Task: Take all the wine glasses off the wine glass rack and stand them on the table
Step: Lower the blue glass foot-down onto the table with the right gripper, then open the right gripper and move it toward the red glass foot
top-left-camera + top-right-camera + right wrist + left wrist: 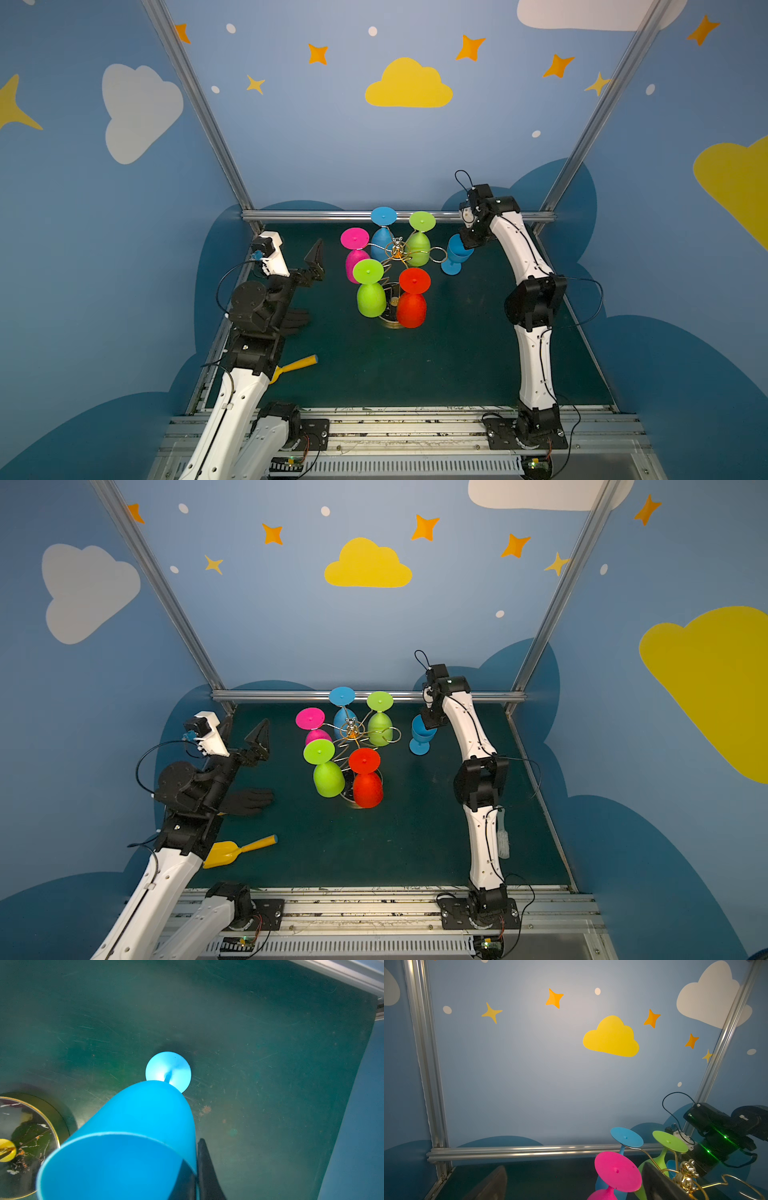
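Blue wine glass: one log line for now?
right gripper: shut on blue wine glass rim | glass: upright, off wine glass rack | left gripper: open, empty | rack: five glasses hanging

Lab booth: aluminium frame (200, 104), painted walls (332, 137)

Blue wine glass (457, 254) (423, 733) (133, 1136), upright, open bowl upward, round foot low, off and just right of the wine glass rack (397, 249) (352, 729), a gold wire tree on a round dark base, five coloured glasses (411, 309) hanging upside down from its loops
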Controlling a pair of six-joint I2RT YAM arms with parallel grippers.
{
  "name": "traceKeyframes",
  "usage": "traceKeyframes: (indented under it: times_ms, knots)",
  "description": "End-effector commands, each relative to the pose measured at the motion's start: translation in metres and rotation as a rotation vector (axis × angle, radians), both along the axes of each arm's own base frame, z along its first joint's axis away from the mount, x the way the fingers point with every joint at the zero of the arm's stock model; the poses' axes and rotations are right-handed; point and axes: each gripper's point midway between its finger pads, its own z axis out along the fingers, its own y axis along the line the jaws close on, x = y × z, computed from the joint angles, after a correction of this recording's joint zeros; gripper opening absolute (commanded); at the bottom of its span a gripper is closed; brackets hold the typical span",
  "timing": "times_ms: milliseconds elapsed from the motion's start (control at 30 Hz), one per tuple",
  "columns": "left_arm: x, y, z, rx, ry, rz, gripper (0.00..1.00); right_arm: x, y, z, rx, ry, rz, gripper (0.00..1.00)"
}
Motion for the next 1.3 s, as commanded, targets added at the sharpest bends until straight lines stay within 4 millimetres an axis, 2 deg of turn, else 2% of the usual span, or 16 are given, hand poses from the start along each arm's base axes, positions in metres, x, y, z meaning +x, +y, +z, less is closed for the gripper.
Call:
traceKeyframes:
  times_ms: [0,200,300,533,700,867,1000,1100,1167,1267]
  knots:
    - [-0.002,0.002,0.001,0.004,-0.008,0.004,1.00,0.000,0.007,0.003,0.023,0.002,0.011,0.01]
    - [-0.003,0.002,0.002,0.006,-0.010,0.004,1.00,0.000,0.012,0.010,0.067,-0.013,0.013,0.24]
    - [-0.002,0.002,0.001,0.005,-0.009,0.006,1.00,0.002,0.015,0.020,0.117,-0.034,0.008,0.31]
    - [-0.002,0.002,-0.001,0.005,-0.005,0.004,1.00,0.007,0.017,0.047,0.206,-0.101,-0.011,0.37]
    - [-0.001,0.002,-0.001,0.003,-0.004,0.007,1.00,0.008,0.022,0.084,0.352,-0.184,-0.027,0.39]
    - [-0.002,0.003,-0.001,0.000,-0.004,0.010,1.00,0.005,0.017,0.123,0.469,-0.299,-0.060,0.40]
    - [-0.002,0.004,-0.001,0.000,-0.005,0.015,1.00,-0.014,0.021,0.156,0.618,-0.360,-0.038,0.40]
    - [-0.003,0.004,0.000,-0.002,-0.006,0.018,1.00,-0.040,0.022,0.177,0.720,-0.407,-0.031,0.40]
    - [-0.003,0.005,0.000,-0.005,-0.006,0.021,1.00,-0.063,0.022,0.185,0.770,-0.442,-0.019,0.40]
    - [-0.003,0.005,0.001,-0.009,-0.009,0.020,1.00,-0.101,0.028,0.186,0.852,-0.454,0.020,0.42]
